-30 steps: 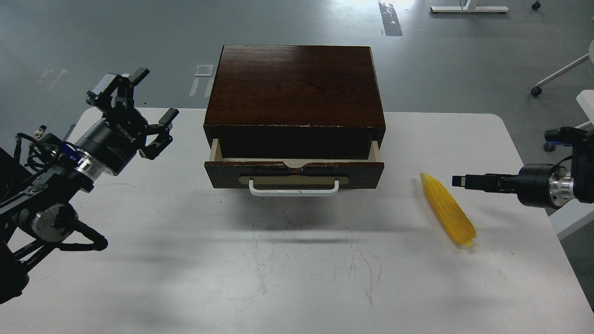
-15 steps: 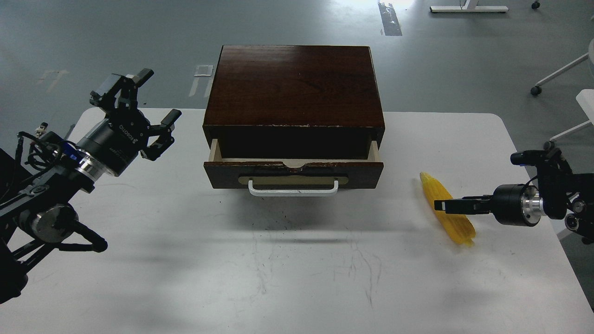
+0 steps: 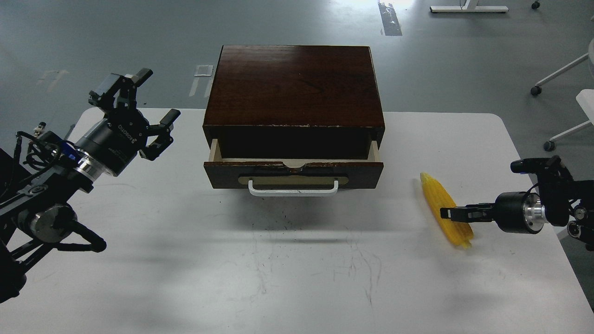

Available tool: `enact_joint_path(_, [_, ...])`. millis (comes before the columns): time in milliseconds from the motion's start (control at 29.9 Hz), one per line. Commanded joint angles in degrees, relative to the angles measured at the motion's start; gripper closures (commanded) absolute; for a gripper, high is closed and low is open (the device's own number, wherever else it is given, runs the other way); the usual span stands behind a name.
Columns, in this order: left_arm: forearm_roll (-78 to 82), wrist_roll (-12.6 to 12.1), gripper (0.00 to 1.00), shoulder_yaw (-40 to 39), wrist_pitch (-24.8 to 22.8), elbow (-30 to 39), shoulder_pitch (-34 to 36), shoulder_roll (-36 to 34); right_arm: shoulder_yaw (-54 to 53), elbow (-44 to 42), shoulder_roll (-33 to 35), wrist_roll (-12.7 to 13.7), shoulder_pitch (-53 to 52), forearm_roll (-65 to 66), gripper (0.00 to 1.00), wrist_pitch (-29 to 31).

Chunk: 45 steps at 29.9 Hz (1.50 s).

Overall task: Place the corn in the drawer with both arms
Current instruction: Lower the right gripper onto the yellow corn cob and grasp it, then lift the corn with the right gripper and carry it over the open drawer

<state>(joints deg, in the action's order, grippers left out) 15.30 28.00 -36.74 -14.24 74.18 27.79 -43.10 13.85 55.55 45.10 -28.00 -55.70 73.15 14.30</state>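
The yellow corn (image 3: 435, 194) lies on the white table (image 3: 297, 260), right of the dark brown box (image 3: 294, 83), tapered end pointing away from me. The drawer (image 3: 294, 172) with its white bar handle (image 3: 293, 189) is pulled out a little, showing pale wood sides and a dark gap. My right gripper (image 3: 448, 214) comes in low from the right, its tip over the corn's near half. It is seen edge-on, so I cannot tell its fingers apart. My left gripper (image 3: 139, 99) is open and empty, raised left of the box.
The table's right edge runs just behind my right arm. A white chair base (image 3: 557, 74) and a white object (image 3: 585, 99) stand on the floor at the right. The box takes up the table's back middle.
My right gripper has come down and in from the right, from beside the corn's far half to low over its near half. The left arm has hardly moved. The drawer and corn look unchanged.
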Motion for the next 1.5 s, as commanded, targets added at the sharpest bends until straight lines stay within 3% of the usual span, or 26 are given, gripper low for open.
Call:
enact_joint_path(0, [0.0, 0.0, 0.01, -0.1, 0.0, 0.0, 0.1, -0.1, -0.7, 0.7, 1.4, 0.0, -2.0, -0.2, 1.0, -0.5])
enact_joint_path(201, [0.0, 0.0, 0.01, -1.0, 0.0, 0.0, 0.1, -0.1, -0.1, 7.1, 5.5, 0.0, -19.2, -0.6, 0.99, -0.9])
enact_joint_path(368, [0.0, 0.0, 0.01, -1.1, 0.0, 0.0, 0.1, -0.1, 0.9, 10.4, 5.0, 0.0, -31.3, -0.2, 0.99, -0.4])
enact_joint_path(602, [0.0, 0.0, 0.01, -1.7, 0.0, 0.0, 0.1, -0.4, 12.2, 14.6, -5.9, 0.0, -47.5, 0.1, 0.98, -0.8])
enact_joint_path(735, [0.0, 0.0, 0.01, -1.7, 0.0, 0.1, 0.1, -0.9, 15.7, 14.5, -15.5, 0.0, -51.3, 4.9, 0.98, -1.7])
enact_joint_path(969, [0.0, 0.0, 0.01, -1.8, 0.0, 0.1, 0.1, -2.0, 21.1, 13.5, -25.5, 0.0, -53.9, 12.4, 0.98, -8.9])
enact_joint_path(1337, [0.0, 0.0, 0.01, -2.1, 0.0, 0.2, 0.1, -2.3, 24.5, 11.3, -32.9, 0.0, -54.1, 15.4, 0.98, -11.0])
enact_joint_path(1470, [-0.1, 0.0, 0.01, -2.2, -0.1, 0.3, 0.1, -2.3, 25.7, 9.4, -34.1, 0.0, -53.6, 15.4, 0.91, -11.6])
